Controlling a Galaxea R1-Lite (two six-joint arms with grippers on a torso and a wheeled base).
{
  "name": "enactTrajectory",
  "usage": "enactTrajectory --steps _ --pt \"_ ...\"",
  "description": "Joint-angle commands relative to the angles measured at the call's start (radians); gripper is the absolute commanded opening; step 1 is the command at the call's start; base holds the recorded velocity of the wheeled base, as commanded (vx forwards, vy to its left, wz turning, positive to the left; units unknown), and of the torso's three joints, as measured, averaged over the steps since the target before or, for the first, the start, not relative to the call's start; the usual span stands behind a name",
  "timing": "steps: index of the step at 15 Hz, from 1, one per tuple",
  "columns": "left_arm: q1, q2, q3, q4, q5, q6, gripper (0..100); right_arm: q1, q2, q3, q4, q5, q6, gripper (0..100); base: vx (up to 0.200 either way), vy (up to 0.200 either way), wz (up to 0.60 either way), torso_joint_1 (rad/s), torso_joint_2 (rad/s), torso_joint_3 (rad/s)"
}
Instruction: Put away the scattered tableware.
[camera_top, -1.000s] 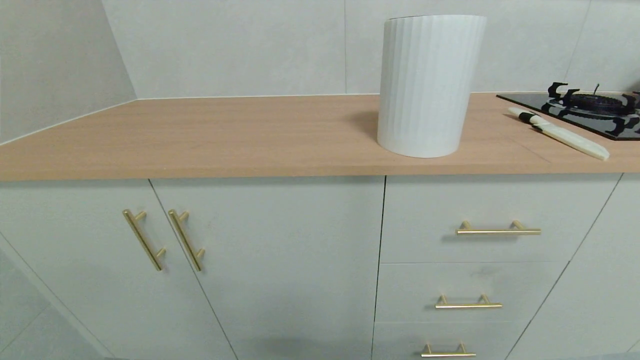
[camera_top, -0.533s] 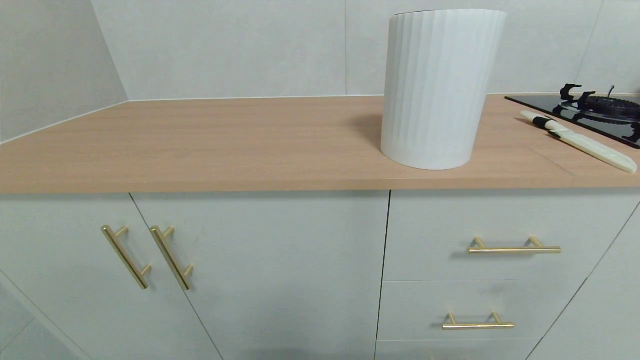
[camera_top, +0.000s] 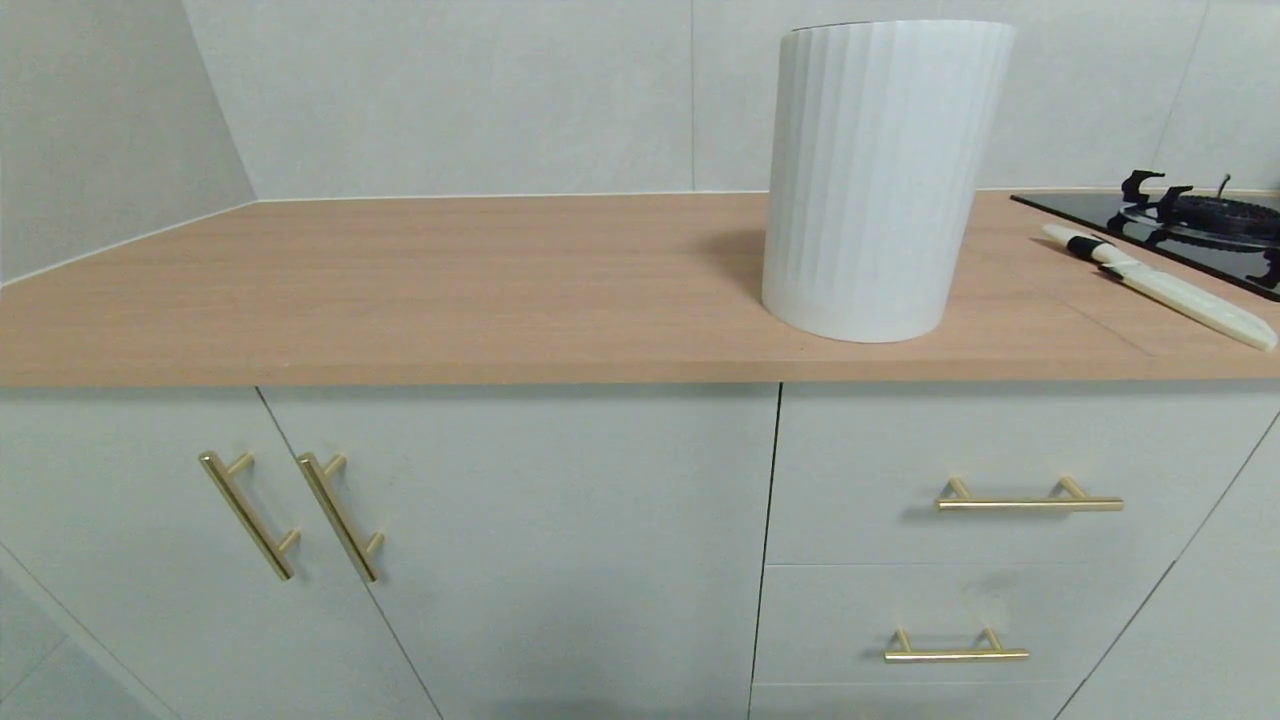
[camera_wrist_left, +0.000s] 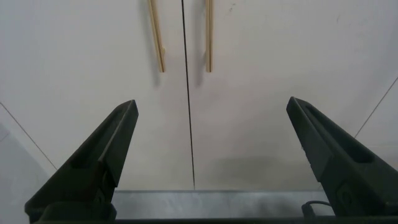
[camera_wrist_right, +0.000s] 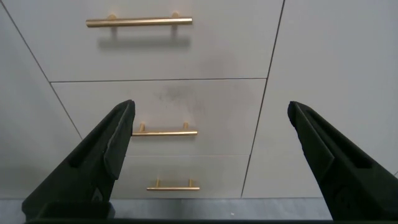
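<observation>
Wood-grain table (camera_top: 400, 290) spans the head view, with white cabinet fronts below it.

Far left: two cabinet doors meet at a seam, their brass door handles (camera_top: 340, 515) set close on either side. The left gripper (camera_wrist_left: 210, 106) hangs low, facing that seam. Its fingers (camera_wrist_left: 106, 155) are spread wide with nothing between them. This reads as an empty-handed posture, kept below the table edge.

Centre-right: a white ribbed container (camera_top: 870, 180) stands upright near the table's front edge. It is probably the holder the tableware goes into. Its mouth is above eye line, so I cannot tell what is inside.

Below it is a drawer stack with brass drawer handles (camera_top: 1030, 497). The right gripper (camera_wrist_right: 210, 106) faces those drawers, also low, its fingers wide apart and empty.

Right: a pale knife (camera_top: 1160, 285) with a black band lies flat on the table, apart from the container and just beside the black gas hob (camera_top: 1200, 225). It looks like the stray piece. No grasp has begun. It lies on the right arm's side, and that arm must rise above the table edge first.
</observation>
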Motion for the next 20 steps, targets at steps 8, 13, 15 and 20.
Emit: enactTrajectory --steps 8,13,15,20 --pt "0.0 0.0 0.001 0.0 0.0 -0.002 100 0.001 0.002 0.0 0.0 0.0 0.0 100 0.0 -0.1 0.0 0.001 0.0 0.003" --pt "0.0 0.0 0.0 0.0 0.0 -0.002 100 0.001 0.002 0.0 0.0 0.0 0.0 100 0.0 0.0 0.0 0.0 0.0 0.0" --pt "0.0 0.0 0.0 0.0 0.0 -0.002 100 0.001 0.002 0.0 0.0 0.0 0.0 100 0.0 0.0 0.0 0.0 0.0 0.0" --pt "0.0 0.0 0.0 0.0 0.0 -0.002 100 0.001 0.002 0.0 0.0 0.0 0.0 100 0.0 0.0 0.0 0.0 0.0 0.0"
